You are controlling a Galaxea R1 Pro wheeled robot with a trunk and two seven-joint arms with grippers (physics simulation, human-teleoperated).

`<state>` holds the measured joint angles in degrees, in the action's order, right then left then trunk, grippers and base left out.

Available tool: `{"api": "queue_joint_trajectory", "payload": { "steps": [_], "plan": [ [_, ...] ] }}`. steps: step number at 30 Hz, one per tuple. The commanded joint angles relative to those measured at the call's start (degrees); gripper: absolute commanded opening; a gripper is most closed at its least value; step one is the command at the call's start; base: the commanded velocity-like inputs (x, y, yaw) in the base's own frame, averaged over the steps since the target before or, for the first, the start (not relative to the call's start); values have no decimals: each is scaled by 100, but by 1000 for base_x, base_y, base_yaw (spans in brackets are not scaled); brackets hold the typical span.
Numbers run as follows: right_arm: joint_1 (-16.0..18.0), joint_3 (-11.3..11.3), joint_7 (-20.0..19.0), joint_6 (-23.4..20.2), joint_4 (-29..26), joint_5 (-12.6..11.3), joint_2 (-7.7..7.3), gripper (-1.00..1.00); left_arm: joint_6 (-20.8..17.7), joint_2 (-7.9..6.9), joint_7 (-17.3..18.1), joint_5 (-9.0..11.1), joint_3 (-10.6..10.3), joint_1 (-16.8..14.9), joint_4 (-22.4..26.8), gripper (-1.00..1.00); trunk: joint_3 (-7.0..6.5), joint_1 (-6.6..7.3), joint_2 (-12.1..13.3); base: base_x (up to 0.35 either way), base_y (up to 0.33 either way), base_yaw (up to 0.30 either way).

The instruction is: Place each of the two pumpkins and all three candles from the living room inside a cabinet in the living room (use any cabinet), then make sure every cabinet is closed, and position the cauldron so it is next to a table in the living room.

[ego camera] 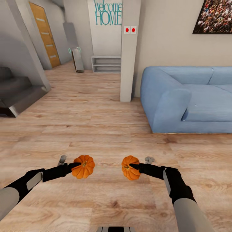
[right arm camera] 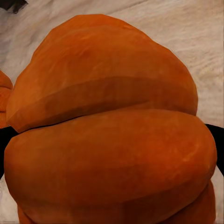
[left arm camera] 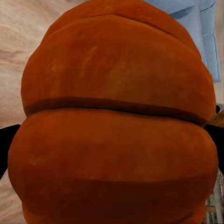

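Note:
Two small orange ribbed pumpkins hang above the wooden floor in the head view. My left gripper (ego camera: pixel 75 166) is shut on the left pumpkin (ego camera: pixel 84 167), and my right gripper (ego camera: pixel 132 166) is shut on the right pumpkin (ego camera: pixel 129 169). Up close in the left wrist view, the left pumpkin (left arm camera: pixel 112 121) sits between black fingertips (left arm camera: pixel 5 144). The right wrist view has the right pumpkin (right arm camera: pixel 107 130) held the same way, with the edge of the other pumpkin (right arm camera: pixel 3 100) beside it. The candles, cabinet, cauldron and table are out of view.
A blue sofa (ego camera: pixel 190 100) stands at the right against the wall. A pale pillar (ego camera: pixel 129 51) rises ahead, with a low grey shelf (ego camera: pixel 105 64) behind it. Dark stairs (ego camera: pixel 16 93) are at the left and an orange door (ego camera: pixel 45 33) is at the far left. Open wood floor (ego camera: pixel 80 112) lies ahead.

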<state>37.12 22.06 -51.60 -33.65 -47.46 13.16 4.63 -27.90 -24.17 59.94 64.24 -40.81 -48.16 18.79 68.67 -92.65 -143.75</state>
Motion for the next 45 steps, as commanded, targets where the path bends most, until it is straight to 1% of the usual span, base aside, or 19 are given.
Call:
{"api": "queue_joint_trajectory", "payload": {
  "steps": [1,4,8,20,22,23,25,30,33,36,38,39,41,43,45],
  "plan": [
    [0,0,-1,-10,1,-16,1,-100,-5,0,0,10,18,-1,2,-100,-21,3,2,0,0,288],
    [-1,0,5,-4,7,-15,2,-100,-5,0,0,10,20,-1,2,-100,-82,10,6,0,0,288],
    [-3,0,58,119,13,-29,4,-100,-1,0,0,10,21,-1,2,-100,-164,21,11,0,0,288],
    [-3,0,96,195,252,-7,4,-100,3,8,-60,10,21,-1,2,-100,-411,52,27,0,0,288],
    [-3,0,97,324,314,-7,3,-100,2,9,-61,10,21,-1,0,-100,-452,57,30,0,0,288],
    [-3,0,97,517,409,-7,4,-100,3,9,-61,10,16,-1,-2,-100,-473,59,31,0,0,288],
    [-3,0,97,737,539,-7,3,-100,4,9,-62,10,13,0,-5,-100,-515,64,34,0,0,288],
    [-3,4,97,869,665,-34,-18,-100,4,6,-75,13,2,7,-13,-100,-617,77,40,0,0,288],
    [-2,6,100,877,832,-29,-40,-100,4,21,-195,10,3,10,-15,-100,-679,85,44,0,0,288],
    [-3,1,168,951,1015,-6,-18,-100,6,196,-571,5,-3,21,-41,-100,-739,93,48,0,0,288],
    [-3,0,280,1074,1133,-1,-6,-100,21,299,-733,-28,-21,26,-136,-100,-778,99,52,0,0,288],
    [-3,0,447,1275,1250,1,-1,-100,45,395,-815,-58,-62,29,-289,-100,-794,121,92,0,0,288],
    [-3,0,709,1601,1381,-3,1,-100,60,503,-858,-67,-142,32,-470,-100,-825,164,173,0,0,288],
    [-3,-4,930,1955,1575,-10,-1,-100,83,553,-874,-69,-220,29,-563,-100,-858,208,253,0,0,288],
    [-3,-2,978,2069,1646,-12,-9,-100,93,564,-883,-69,-240,30,-582,-100,-893,252,333,0,0,288]
  ]
}}
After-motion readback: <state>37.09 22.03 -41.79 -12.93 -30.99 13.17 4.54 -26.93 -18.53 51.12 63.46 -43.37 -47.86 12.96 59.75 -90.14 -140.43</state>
